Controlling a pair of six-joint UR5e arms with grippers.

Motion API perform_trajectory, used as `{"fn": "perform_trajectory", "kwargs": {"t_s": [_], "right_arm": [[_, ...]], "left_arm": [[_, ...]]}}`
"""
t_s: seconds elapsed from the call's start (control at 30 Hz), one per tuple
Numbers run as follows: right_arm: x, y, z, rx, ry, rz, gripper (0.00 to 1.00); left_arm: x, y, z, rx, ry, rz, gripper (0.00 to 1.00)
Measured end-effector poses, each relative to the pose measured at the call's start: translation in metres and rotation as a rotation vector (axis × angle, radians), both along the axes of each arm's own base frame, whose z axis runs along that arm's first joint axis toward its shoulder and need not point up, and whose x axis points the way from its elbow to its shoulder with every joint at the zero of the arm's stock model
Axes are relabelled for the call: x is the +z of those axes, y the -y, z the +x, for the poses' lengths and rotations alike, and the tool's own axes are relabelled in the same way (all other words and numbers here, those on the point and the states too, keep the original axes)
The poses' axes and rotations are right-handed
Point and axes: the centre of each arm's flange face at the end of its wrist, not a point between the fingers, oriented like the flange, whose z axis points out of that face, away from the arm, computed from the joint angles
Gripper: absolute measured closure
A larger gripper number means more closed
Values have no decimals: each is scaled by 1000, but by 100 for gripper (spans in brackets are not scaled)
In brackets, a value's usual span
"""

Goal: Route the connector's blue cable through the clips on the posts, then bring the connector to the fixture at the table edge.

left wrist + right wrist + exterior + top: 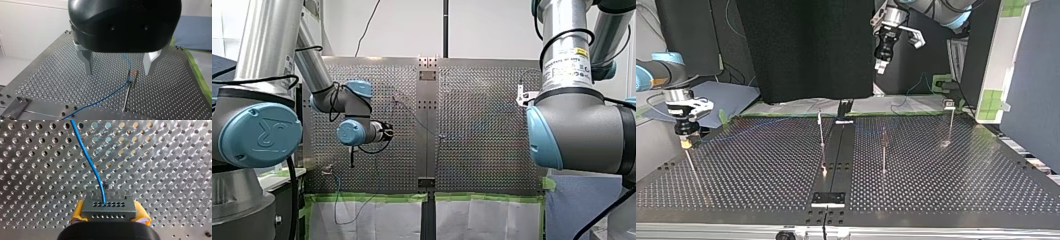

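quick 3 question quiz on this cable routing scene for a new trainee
1. True or false: my left gripper is open and holds nothing.
2. What does my right gripper hold? A) a bolt B) the connector C) nothing
3. Fill in: the cable leaving the connector is ____ in colour.

Key: 1 true; 2 B; 3 blue.
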Motion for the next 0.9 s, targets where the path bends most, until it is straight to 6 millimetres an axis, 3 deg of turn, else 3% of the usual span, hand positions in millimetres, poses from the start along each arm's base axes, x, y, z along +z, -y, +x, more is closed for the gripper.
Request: {"fn": "perform_trajectory", "kwargs": {"t_s": [0.9], "right_arm": [[1,0,-1,17,17,23,100]], "left_arm": [[0,-1,2,3,1,0,0]]}}
